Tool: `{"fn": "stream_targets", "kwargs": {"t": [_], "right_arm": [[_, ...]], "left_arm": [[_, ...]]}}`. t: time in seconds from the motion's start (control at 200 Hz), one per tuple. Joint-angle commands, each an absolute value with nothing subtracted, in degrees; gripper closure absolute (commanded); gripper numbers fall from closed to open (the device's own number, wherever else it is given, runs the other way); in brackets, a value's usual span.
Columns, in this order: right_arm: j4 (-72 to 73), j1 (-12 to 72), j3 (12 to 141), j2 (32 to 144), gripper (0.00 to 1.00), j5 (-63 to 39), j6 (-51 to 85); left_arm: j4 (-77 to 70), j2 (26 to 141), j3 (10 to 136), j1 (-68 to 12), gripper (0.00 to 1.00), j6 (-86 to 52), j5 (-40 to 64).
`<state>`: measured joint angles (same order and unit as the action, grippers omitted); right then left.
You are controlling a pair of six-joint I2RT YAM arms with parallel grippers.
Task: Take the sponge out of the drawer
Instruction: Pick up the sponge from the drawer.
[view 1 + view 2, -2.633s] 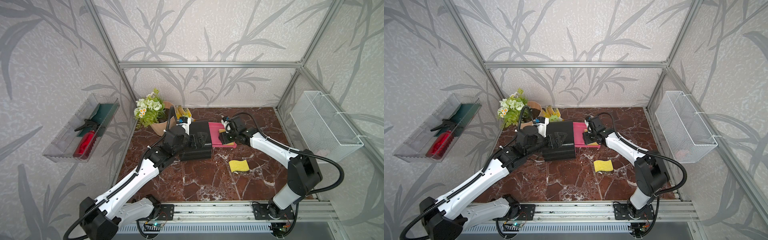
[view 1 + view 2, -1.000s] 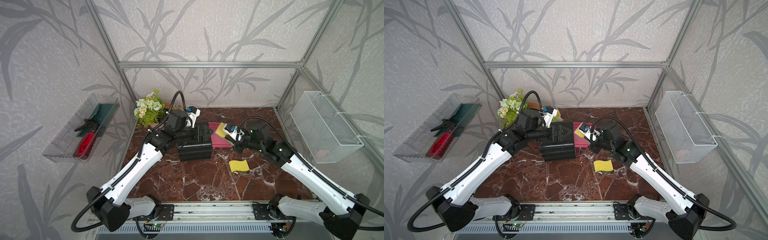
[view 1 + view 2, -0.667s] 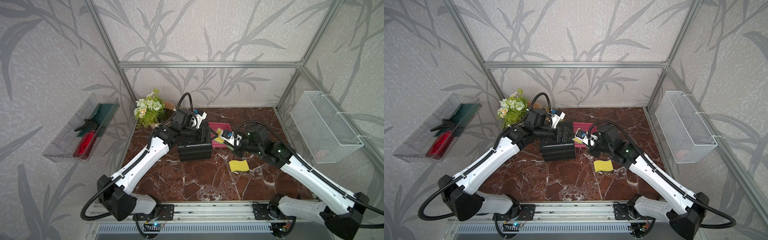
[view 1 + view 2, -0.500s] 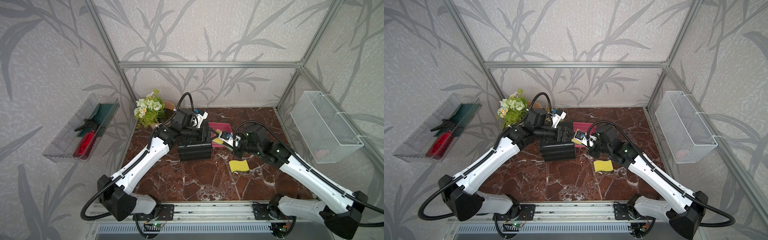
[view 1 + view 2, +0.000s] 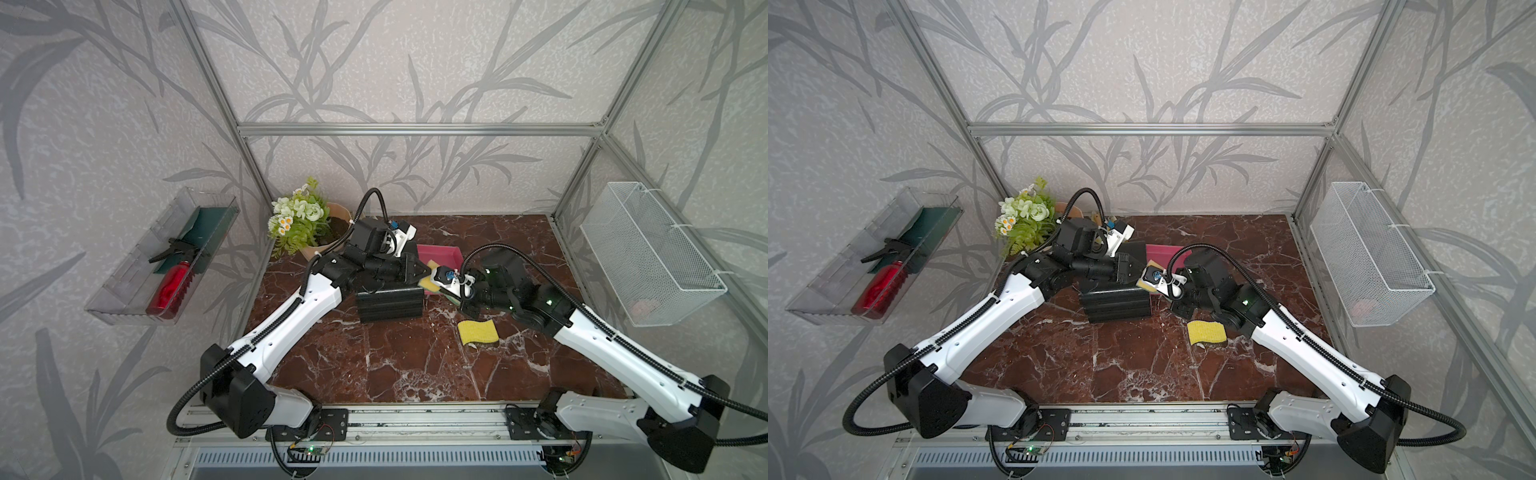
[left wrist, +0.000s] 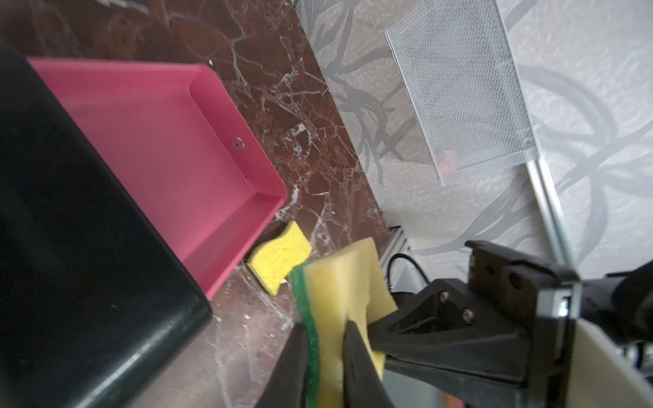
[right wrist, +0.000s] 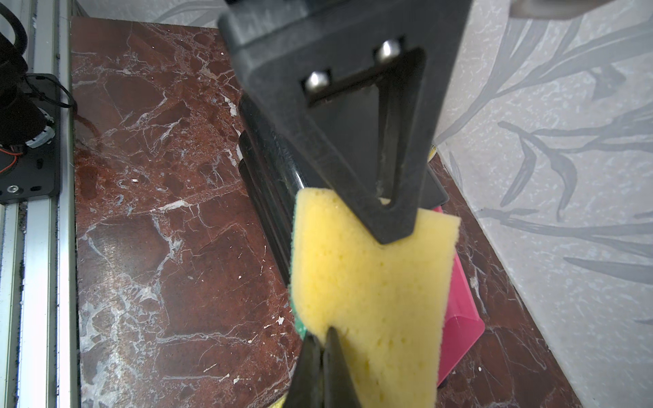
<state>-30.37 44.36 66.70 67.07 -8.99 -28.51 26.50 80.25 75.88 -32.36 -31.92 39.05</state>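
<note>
— What is the room like?
— Grey leaf-patterned walls and one red-brown marble table (image 5: 374, 361). One wire basket (image 5: 648, 257) hangs on the right wall and one clear tray (image 5: 137, 270) on the left.
— And on the table?
— Two arms, one black cabinet (image 5: 390, 300) with its one pink drawer (image 5: 442, 252) pulled out to the right, and one flower pot (image 5: 332, 227) at the far left.
— Sponges?
— Two. The spare sponge (image 5: 478, 332) lies flat, near and right of the cabinet. The sponge (image 6: 342, 279) hangs in the air just right of the cabinet. Its long axis runs roughly left to right.
— Held how?
— The left gripper (image 6: 325, 323) pinches one end and the right gripper (image 7: 321, 333) the other.
</note>
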Motion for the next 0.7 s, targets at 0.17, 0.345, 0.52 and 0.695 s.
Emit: {"fn": "stream_targets", "kwargs": {"t": [0.17, 0.345, 0.52, 0.695], "right_arm": [[-26.4, 45.0, 66.7, 65.0, 0.81, -7.2, -26.2], [-21.1, 45.0, 64.9, 61.2, 0.45, 0.7, -20.2], [-14.6, 44.6, 61.3, 54.8, 0.17, 9.4, -12.2], [-16.1, 43.7, 61.1, 53.3, 0.01, 15.8, -3.5]], "left_arm": [[25.0, 78.4, 74.5, -32.6, 1.00, -32.2, 39.0], [23.6, 75.7, 72.3, -32.6, 1.00, -33.1, 35.6], [19.5, 70.9, 67.1, -33.0, 1.00, -36.5, 30.1], [12.4, 64.0, 57.7, -38.4, 1.00, -40.9, 19.0]]}}
